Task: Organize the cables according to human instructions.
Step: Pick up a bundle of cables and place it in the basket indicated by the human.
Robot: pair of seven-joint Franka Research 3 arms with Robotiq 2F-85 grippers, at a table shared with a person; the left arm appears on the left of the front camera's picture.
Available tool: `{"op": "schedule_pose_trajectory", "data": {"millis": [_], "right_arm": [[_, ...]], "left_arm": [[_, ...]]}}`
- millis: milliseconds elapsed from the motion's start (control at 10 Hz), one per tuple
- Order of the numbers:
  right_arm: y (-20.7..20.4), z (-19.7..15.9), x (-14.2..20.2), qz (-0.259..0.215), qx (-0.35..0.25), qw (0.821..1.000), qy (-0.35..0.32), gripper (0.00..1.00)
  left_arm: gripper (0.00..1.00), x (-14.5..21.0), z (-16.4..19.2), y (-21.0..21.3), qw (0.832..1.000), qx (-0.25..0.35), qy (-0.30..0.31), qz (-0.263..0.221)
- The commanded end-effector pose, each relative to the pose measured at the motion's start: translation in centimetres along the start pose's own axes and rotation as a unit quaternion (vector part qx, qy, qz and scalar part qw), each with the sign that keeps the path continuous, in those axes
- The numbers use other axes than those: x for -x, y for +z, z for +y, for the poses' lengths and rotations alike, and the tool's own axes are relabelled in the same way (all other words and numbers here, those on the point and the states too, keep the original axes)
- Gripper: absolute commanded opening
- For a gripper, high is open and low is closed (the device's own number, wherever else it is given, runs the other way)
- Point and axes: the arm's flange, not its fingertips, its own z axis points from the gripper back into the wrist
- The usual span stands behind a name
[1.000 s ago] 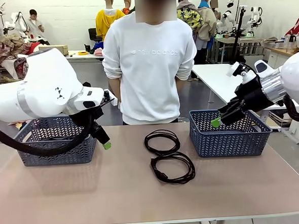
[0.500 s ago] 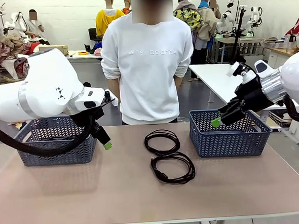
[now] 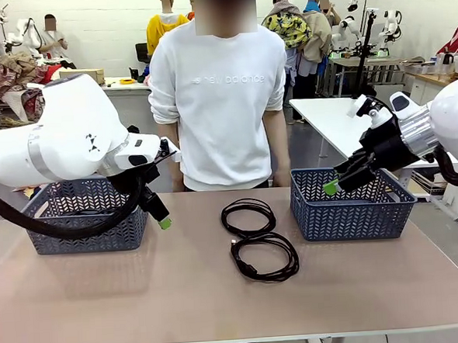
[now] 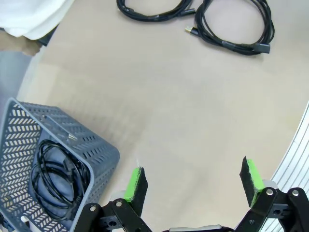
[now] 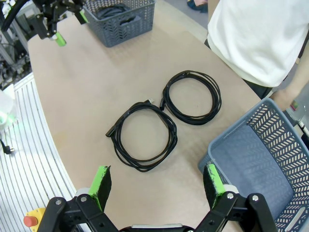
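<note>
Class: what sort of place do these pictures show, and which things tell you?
Probably a robotics lab: a left gripper and a right gripper hang over a table, coiled cables and two grey baskets are set out as for a trial, and more work tables stand behind the person.

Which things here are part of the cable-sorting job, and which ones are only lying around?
Part of the job:
far black coiled cable
near black coiled cable
third black coiled cable, inside the left basket
left grey plastic basket
right grey plastic basket

Only lying around:
brown cardboard box on a far table
pile of clothes behind
</note>
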Motion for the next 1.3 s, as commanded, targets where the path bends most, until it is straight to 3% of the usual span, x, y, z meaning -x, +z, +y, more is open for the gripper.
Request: {"op": "schedule_pose_trajectory", "data": {"millis": [0, 1200], "right_arm": [[-0.08, -0.12, -0.02, -0.009, -0.007, 1.000, -0.002, 1.00], [-0.08, -0.12, -0.02, -0.009, -0.007, 1.000, -0.002, 1.00]], "left_arm": [[1.00, -0.15, 0.22, 0.04, 1.000, -0.001, 0.003, -0.001], [1.00, -0.15, 0.22, 0.04, 1.000, -0.001, 0.003, -0.001]]}}
